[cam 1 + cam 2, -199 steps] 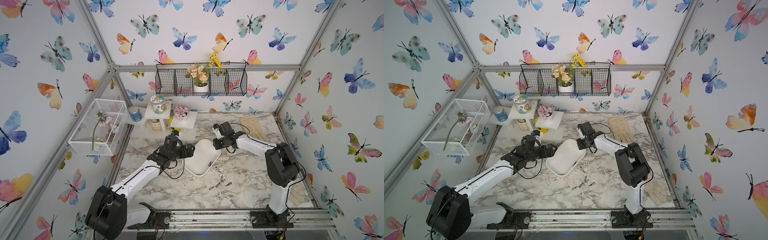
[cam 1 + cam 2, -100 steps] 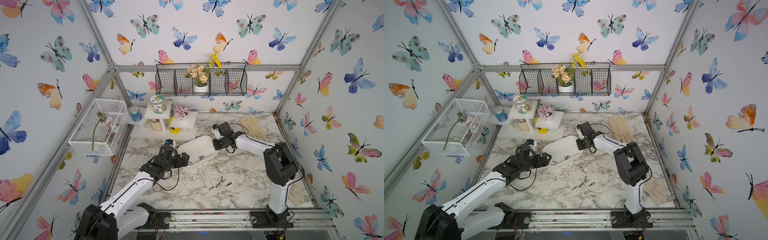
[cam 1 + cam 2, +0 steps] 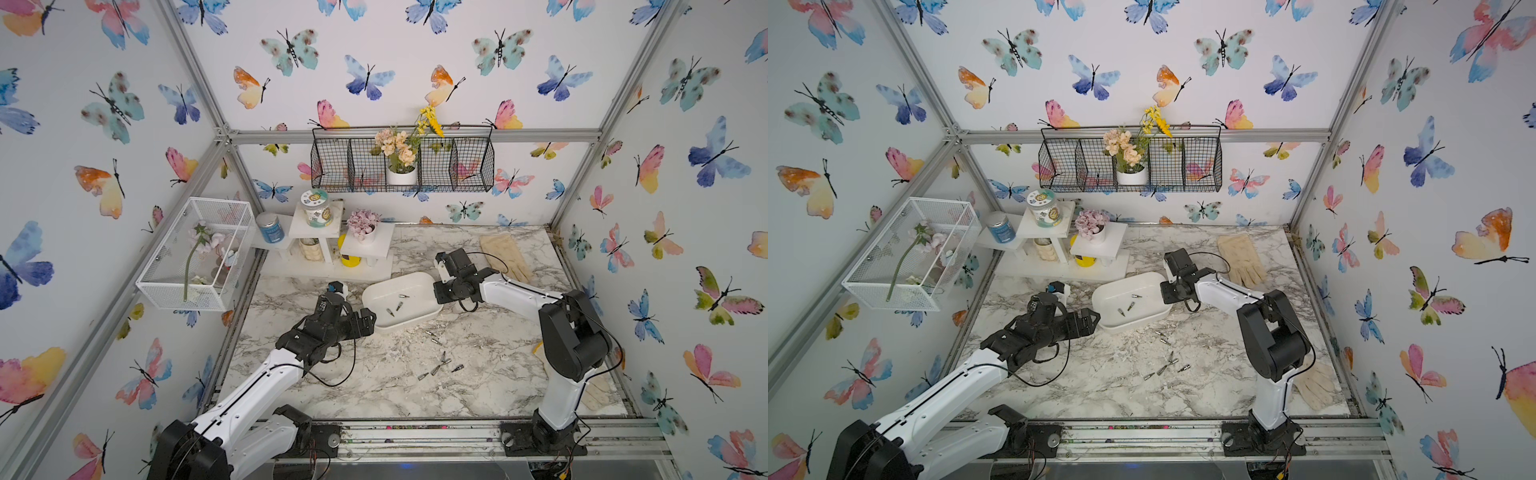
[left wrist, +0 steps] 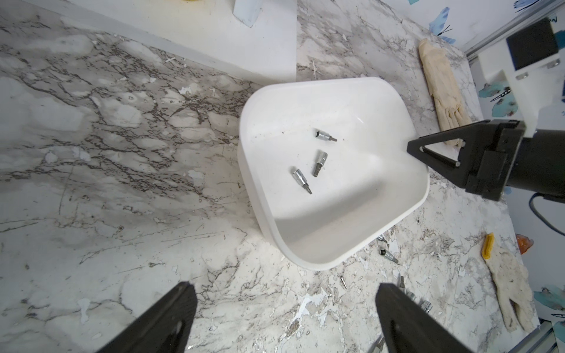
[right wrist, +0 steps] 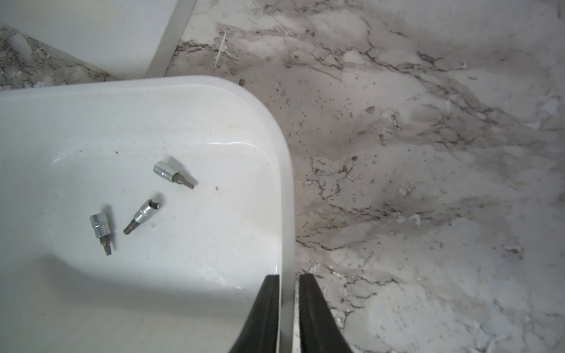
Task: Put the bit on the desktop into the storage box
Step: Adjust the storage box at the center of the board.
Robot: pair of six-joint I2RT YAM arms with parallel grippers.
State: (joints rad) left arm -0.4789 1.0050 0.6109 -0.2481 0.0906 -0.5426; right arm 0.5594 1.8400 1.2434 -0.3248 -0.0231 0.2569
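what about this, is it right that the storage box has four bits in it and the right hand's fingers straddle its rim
Not four: the left wrist view shows three bits in the storage box. The rest holds: the fingers of the right hand straddle its rim.

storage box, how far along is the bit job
Done: three bits lie in the storage box. In hand: nothing is being carried; the right gripper straddles the box's rim, grip unclear, and the left gripper hangs open and empty beside it. Left: several loose bits lie on the desktop, two near the box, the others in a cluster nearer the bases.
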